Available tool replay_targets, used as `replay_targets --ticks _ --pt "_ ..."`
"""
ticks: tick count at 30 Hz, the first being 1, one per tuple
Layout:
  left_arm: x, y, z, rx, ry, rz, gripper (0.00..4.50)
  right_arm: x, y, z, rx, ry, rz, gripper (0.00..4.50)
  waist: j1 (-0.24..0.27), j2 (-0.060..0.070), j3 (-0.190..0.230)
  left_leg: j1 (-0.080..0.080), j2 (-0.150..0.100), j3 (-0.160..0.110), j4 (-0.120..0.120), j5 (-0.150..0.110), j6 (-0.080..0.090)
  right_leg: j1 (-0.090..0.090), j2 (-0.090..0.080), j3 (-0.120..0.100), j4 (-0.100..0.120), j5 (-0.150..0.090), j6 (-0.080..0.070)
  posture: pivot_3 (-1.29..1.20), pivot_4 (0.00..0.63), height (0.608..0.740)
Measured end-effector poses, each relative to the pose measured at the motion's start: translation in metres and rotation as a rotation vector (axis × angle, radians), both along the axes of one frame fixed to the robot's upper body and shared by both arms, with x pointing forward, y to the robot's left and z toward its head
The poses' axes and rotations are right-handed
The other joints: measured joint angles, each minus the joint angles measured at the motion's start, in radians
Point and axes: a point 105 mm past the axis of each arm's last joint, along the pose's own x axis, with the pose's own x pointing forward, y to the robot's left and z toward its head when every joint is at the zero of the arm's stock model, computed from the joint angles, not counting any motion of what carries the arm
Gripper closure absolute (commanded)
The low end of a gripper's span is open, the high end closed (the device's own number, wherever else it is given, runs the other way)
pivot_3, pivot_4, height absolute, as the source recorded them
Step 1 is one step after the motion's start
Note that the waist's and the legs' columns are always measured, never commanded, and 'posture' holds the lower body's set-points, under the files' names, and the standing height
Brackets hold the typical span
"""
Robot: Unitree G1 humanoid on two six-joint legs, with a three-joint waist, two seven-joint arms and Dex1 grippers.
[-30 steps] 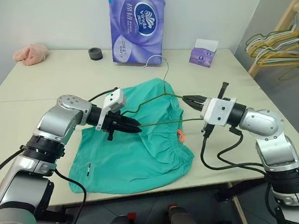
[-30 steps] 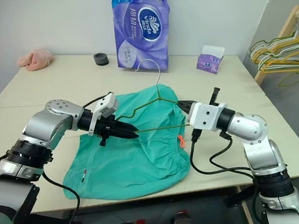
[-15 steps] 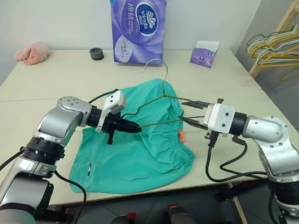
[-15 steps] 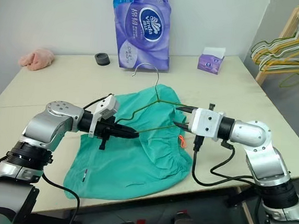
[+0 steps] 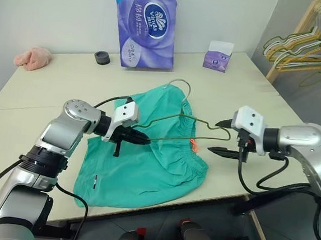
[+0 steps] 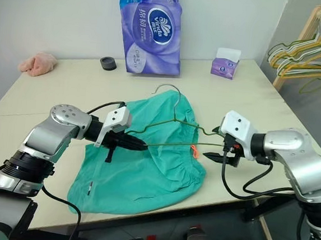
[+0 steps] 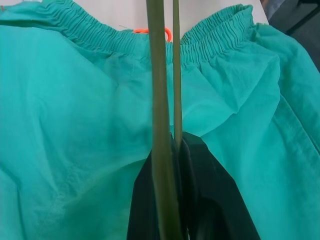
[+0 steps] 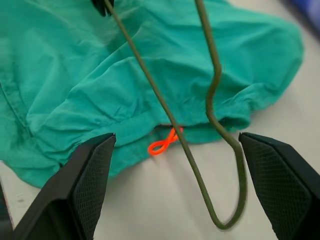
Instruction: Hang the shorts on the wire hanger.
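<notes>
The shorts point(image 5: 146, 152) are lying flat on the table point(image 5: 50, 93), not yet on the hanger point(image 5: 177, 124), so the threading is all still to do. The left gripper point(image 5: 139, 139) is pinching one end of the hanger, holding it just above the cloth. The right gripper point(image 5: 222, 138) is standing wide open around the far corner, touching nothing. Where the left jaws are meeting the wire is hard to make out.

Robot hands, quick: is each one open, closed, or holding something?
Left end effector: closed, holding the wire hanger above the shorts.
Right end effector: open, holding nothing.
</notes>
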Motion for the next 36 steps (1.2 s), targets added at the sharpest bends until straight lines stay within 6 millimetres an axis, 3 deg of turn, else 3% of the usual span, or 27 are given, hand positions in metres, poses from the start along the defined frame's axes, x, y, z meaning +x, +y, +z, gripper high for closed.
replay_targets --ticks 4,7,15,18,24,32,36 --pt "-0.003 -0.003 0.003 0.019 -0.023 -0.022 4.50 0.014 0.009 -0.006 -0.016 0.024 -0.004 0.29 -0.002 0.000 0.000 0.000 0.000 0.000 0.000 0.000 0.000 0.000 0.000 0.000 0.000 0.000 0.000 -0.22 0.104 0.740" --pt "-0.004 -0.005 0.004 0.032 -0.036 -0.036 4.50 0.017 0.013 -0.015 -0.023 0.068 -0.005 0.84 -0.001 0.000 0.000 -0.001 0.000 0.000 0.000 0.000 0.000 0.000 0.000 0.000 0.000 0.000 0.000 -0.21 0.103 0.740" --pt "-0.004 -0.001 0.004 0.057 -0.052 -0.030 4.50 0.013 0.019 -0.020 -0.021 0.159 0.032 3.69 0.002 0.000 0.000 0.000 0.000 -0.001 0.000 0.000 0.000 0.000 0.000 0.000 0.000 0.000 0.000 -0.20 0.099 0.740" --pt "-0.002 0.002 0.005 0.067 -0.069 -0.013 4.50 0.009 0.021 -0.023 -0.025 0.191 0.051 4.49 0.002 0.000 0.000 0.000 0.000 -0.001 0.000 0.000 0.000 0.000 0.000 0.000 0.000 0.000 0.000 -0.20 0.097 0.740" --pt "-0.003 0.003 0.004 0.073 -0.065 -0.010 4.50 0.007 0.023 -0.027 -0.024 0.211 0.056 4.49 0.002 0.000 0.000 -0.001 0.000 -0.001 0.000 0.000 0.000 0.000 0.000 -0.001 0.000 0.000 0.000 -0.21 0.094 0.740" --pt "0.002 -0.007 0.015 -0.079 -0.095 0.004 2.23 0.001 0.022 -0.035 0.013 0.265 0.026 4.50 0.005 0.000 0.000 -0.001 0.000 -0.001 0.001 0.000 0.000 0.000 -0.001 -0.001 0.000 0.000 0.000 -0.21 0.093 0.740" --pt "0.021 0.003 0.025 -0.202 -0.120 0.134 2.23 -0.001 0.008 -0.038 0.045 0.288 -0.046 4.50 0.006 0.000 0.000 -0.001 0.000 -0.002 0.001 0.000 0.000 -0.001 -0.001 -0.001 0.001 0.001 0.001 -0.21 0.094 0.740"
